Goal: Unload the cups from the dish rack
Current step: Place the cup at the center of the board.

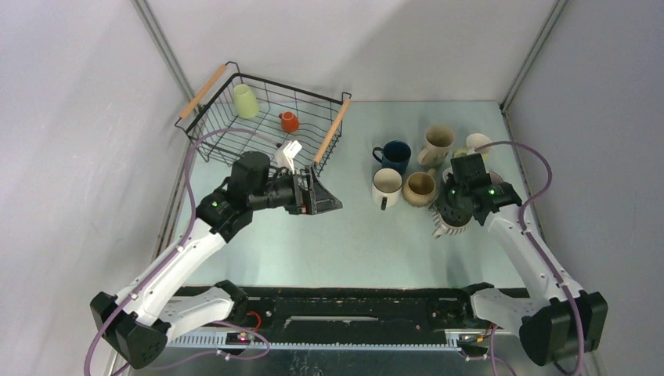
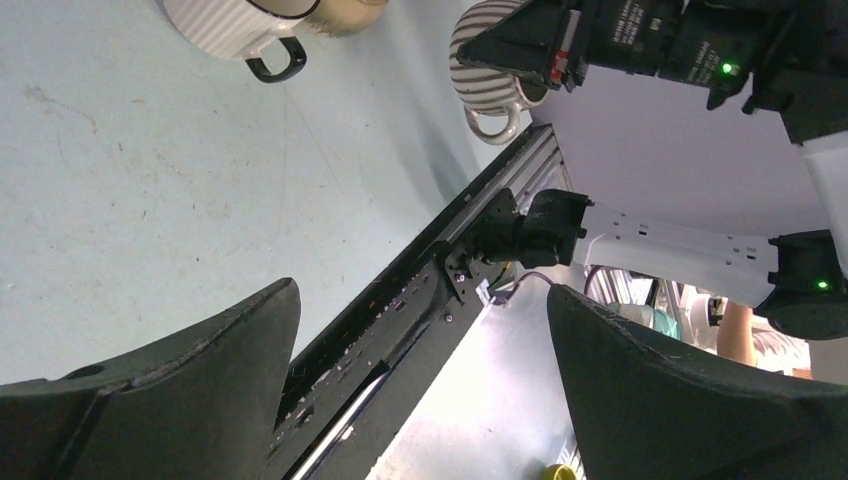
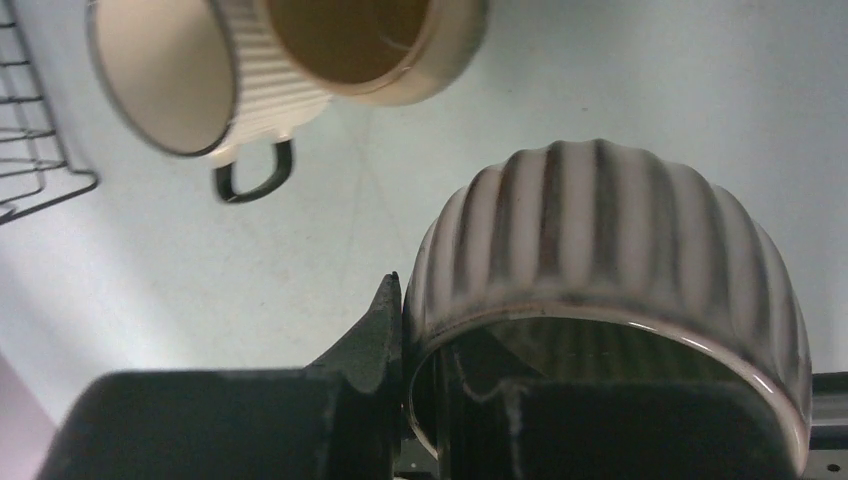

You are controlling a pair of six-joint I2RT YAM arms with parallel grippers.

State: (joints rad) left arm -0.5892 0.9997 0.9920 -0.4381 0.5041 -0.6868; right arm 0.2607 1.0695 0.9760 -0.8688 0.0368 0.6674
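At far left rear, the dish rack [image 1: 235,145] sits close to the left wall, holding a pale green cup [image 1: 245,101] and an orange cup [image 1: 289,121]. The left claw [image 1: 325,197] hangs released, jaws wide apart, just off the rack's near right corner. Bare worktop [image 1: 360,243] runs from there to the near edge. Right of centre stand unloaded cups [image 1: 420,188], close together. Just beside them, the right claw [image 3: 418,345] is clenched on the striped ribbed cup [image 1: 452,221], one finger inside its rim.
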